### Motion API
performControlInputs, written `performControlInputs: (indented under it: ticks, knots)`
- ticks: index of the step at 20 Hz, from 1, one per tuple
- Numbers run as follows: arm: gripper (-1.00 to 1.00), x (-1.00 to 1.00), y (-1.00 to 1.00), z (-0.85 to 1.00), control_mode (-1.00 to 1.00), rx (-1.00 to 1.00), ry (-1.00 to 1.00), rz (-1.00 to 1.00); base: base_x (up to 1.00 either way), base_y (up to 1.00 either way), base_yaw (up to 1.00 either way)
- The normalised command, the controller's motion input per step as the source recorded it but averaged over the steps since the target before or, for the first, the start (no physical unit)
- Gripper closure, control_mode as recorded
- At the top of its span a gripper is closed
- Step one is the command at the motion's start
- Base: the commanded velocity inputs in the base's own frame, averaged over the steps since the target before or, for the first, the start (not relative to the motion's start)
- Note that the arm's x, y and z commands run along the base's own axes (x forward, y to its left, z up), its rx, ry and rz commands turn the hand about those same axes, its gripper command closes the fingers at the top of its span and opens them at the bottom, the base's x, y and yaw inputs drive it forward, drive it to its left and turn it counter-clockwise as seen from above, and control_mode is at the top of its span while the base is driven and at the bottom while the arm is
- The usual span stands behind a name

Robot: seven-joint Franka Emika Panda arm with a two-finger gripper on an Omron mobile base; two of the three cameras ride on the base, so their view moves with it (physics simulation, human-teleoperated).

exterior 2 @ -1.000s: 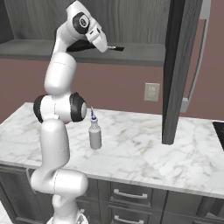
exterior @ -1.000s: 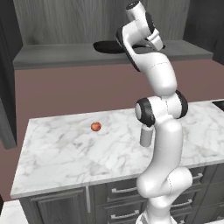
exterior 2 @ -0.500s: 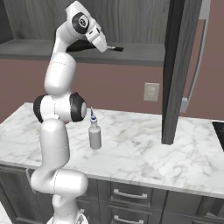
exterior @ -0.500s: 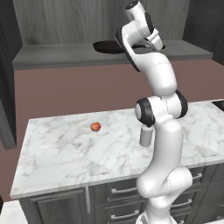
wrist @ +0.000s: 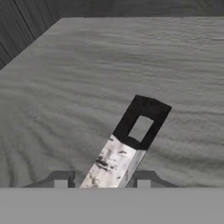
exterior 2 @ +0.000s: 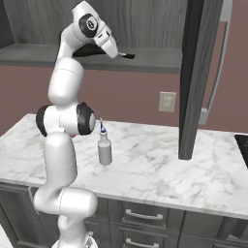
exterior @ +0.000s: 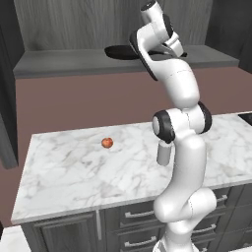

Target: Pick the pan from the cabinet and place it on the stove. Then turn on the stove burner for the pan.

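Up on the cabinet (wrist: 65,65) shelf, the claw (wrist: 101,183) has its two tips on either side of the pan's handle (wrist: 118,153), which runs up and away between them to a dark looped end. Whether the tips already pinch it I cannot tell. From the left base camera the pan (exterior: 120,51) lies flat on the shelf, its round body beyond the wrist, high above the tabletop (exterior: 74,172).

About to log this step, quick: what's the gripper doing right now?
Gripper: jaws either side of the pan handle, closing; firm grip cannot be told.
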Motion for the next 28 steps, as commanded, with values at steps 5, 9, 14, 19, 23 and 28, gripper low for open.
performControlInputs:
  ticks: [5, 9, 14, 19, 23, 28]
  knots:
    - [1.0, -0.14, 0.16, -0.23, -1.0, 0.0, -0.02, -0.02, 0.0, 0.0, 0.0]
    - [1.0, -0.41, 0.09, -0.08, -1.0, 0.0, -0.07, -0.08, 0.0, 0.0, 0.0]
    - [1.0, -0.52, 0.06, -0.08, -1.0, 0.0, -0.07, -0.14, 0.0, 0.0, 0.0]
    - [1.0, -0.47, 0.03, -0.12, -1.0, 0.0, -0.07, -0.16, 0.0, 0.0, 0.0]
    - [1.0, -0.46, 0.0, -0.17, -1.0, 0.0, -0.09, -0.16, 0.0, 0.0, 0.0]
    - [1.0, -0.54, 0.0, -0.05, -1.0, 0.0, -0.13, -0.12, 0.0, 0.0, 0.0]
